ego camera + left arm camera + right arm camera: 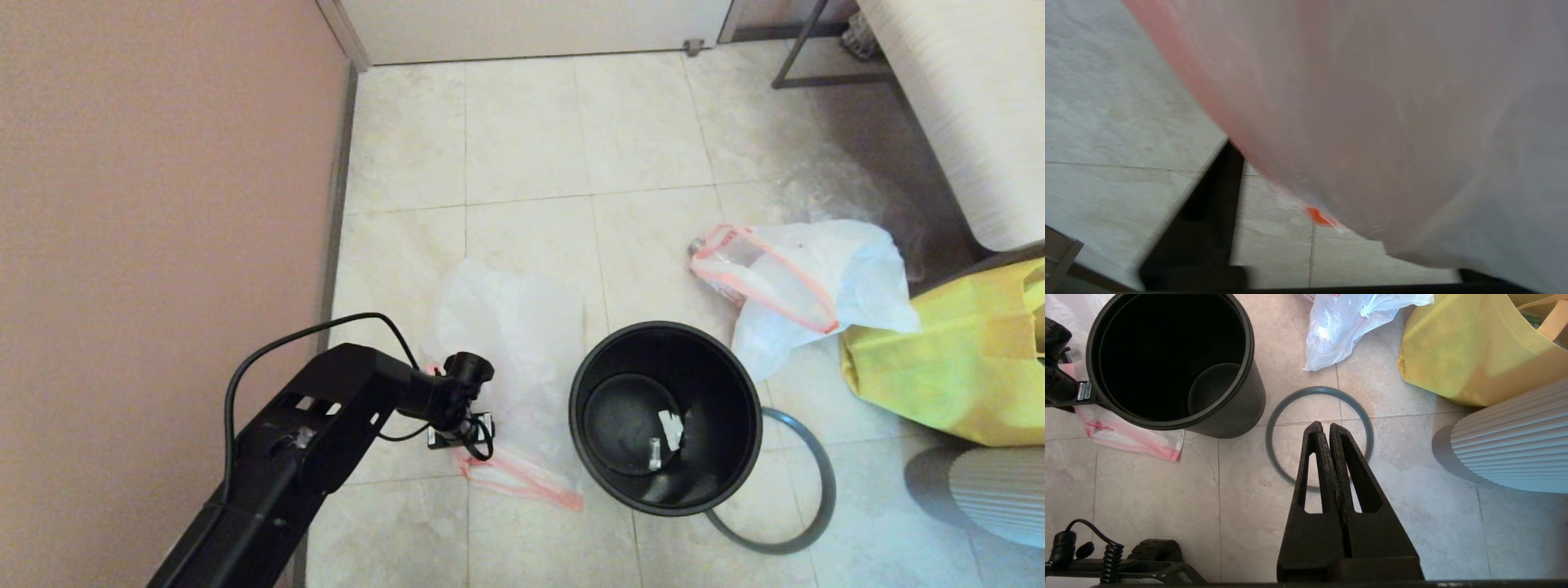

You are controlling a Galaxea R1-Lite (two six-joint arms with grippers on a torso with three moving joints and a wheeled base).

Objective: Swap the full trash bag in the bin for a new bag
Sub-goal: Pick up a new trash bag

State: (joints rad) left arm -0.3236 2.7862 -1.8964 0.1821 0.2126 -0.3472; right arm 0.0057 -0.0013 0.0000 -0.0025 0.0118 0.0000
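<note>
The bin (739,408) stands upright on the tiled floor with no bag in it; it also shows in the right wrist view (1237,412). Its grey hoop (831,490) (1269,437) lies flat on the floor beside it. The full trash bag (816,269) (1339,330) lies behind the bin, with a bottle at its mouth. The new bag (514,343) (1126,435) spreads left of the bin. My left gripper (465,437) is at its pink hem. Its film (1392,122) covers one finger, and the other finger (1208,212) stands wide of it. My right gripper (1327,426) is shut and empty above the hoop.
A pink wall (163,204) runs close along the left arm. A yellow fabric bag (939,367) (1474,351) and a white ribbed object (980,490) (1515,437) crowd the right side. A clear bag (849,188) lies under white furniture (963,106) at the back right.
</note>
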